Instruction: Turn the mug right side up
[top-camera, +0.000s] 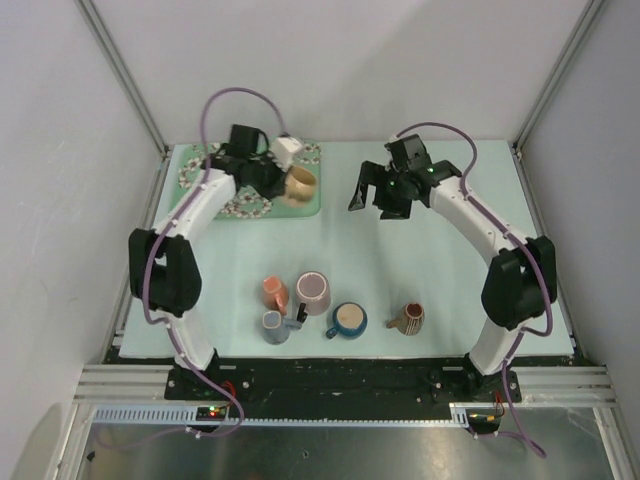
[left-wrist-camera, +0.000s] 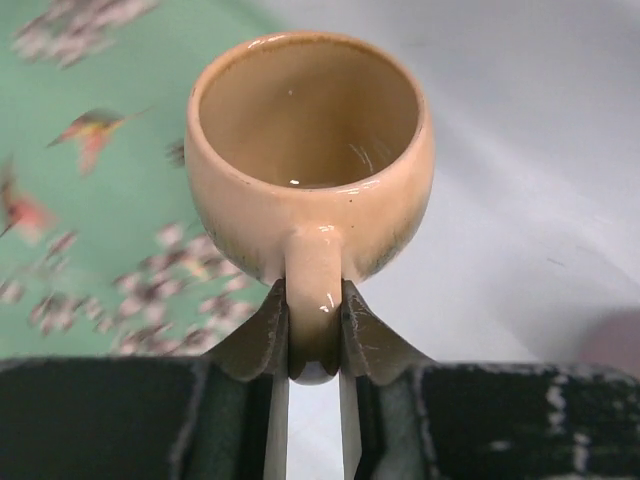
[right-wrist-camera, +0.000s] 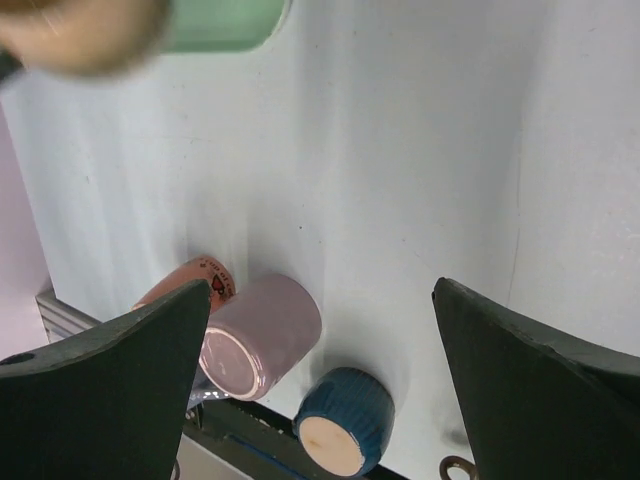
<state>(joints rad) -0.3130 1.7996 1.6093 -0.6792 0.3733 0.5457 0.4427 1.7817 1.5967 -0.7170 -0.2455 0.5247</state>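
Far left: left gripper (left-wrist-camera: 314, 335) clamped on handle of one tan glazed ceramic mug (left-wrist-camera: 310, 150) by one green floral tray (top-camera: 303, 209); right gripper (top-camera: 375, 196) jaws apart, empty; five other mugs (top-camera: 312, 293) near edge.

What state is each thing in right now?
tan mug, lifted by its handle, mouth toward the wrist camera
left claw, shut on the tan mug's handle
right claw, open, empty
pink mug, on table, untouched
blue mug, on table, untouched
salmon mug, on table, untouched
grey mug, on table, untouched
brown mug, on table, untouched
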